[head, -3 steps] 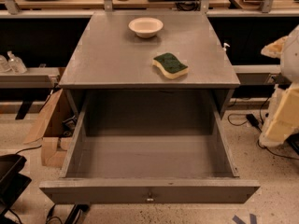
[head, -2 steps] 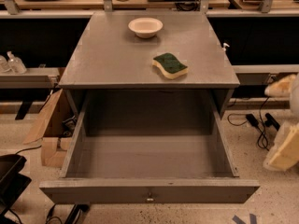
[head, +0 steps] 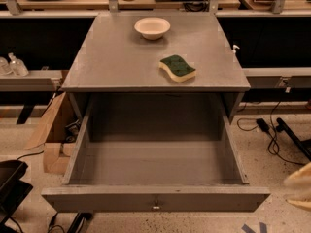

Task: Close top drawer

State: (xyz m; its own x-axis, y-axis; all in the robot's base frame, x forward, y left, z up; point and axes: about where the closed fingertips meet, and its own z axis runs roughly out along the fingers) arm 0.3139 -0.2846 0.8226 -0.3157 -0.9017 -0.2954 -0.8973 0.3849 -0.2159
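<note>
The top drawer [head: 155,198] is a large grey wooden box, pulled far out of the grey cabinet [head: 121,57]. Its inside is empty. Its wide front panel faces me, with a small metal knob [head: 156,205] at the centre. My gripper [head: 300,186] shows only as cream-coloured parts at the lower right edge of the camera view. It is to the right of the drawer's front corner, apart from it, and mostly cut off by the frame.
A white bowl [head: 152,28] and a green-and-yellow sponge [head: 178,68] lie on the cabinet top. A cardboard box [head: 51,140] stands on the floor to the left, with a black object [head: 12,183] at the lower left. Cables [head: 272,130] run on the floor to the right.
The cream arm parts on the right have moved down and outward, from mid-height at the right edge to the lower right corner. The drawer has not moved.
</note>
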